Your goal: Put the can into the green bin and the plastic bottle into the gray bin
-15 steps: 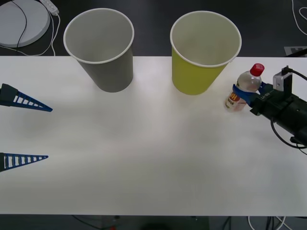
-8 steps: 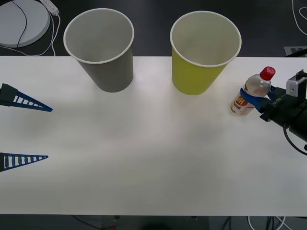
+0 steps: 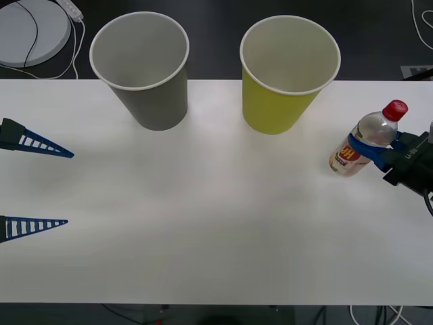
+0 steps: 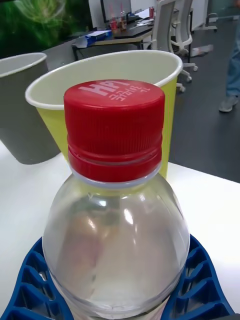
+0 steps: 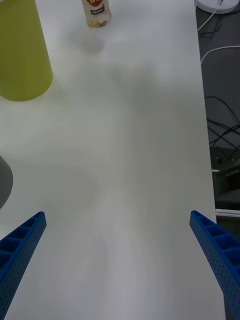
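The plastic bottle (image 3: 362, 142), clear with a red cap, leans at the table's right end with my right gripper (image 3: 371, 146) shut around its middle. From the right wrist the bottle (image 4: 115, 210) sits between the blue fingers (image 4: 200, 285). The green bin (image 3: 287, 71) stands upright at the back, just left of the bottle; the gray bin (image 3: 143, 68) stands upright further left. My left gripper (image 3: 70, 188) rests open at the table's left side with nothing in it; its wrist view looks across to the bottle (image 5: 97, 12) and the green bin (image 5: 20, 50). The can is out of view.
The white table (image 3: 216, 223) has wide bare room across its middle and front. A round white disc (image 3: 30, 30) with cables lies off the table at the back left. Cables hang past the table's far side (image 5: 220, 115).
My right gripper has carried the bottle rightward and a little toward the table's front, away from the green bin; the bottle leans more. The left arm has stayed still.
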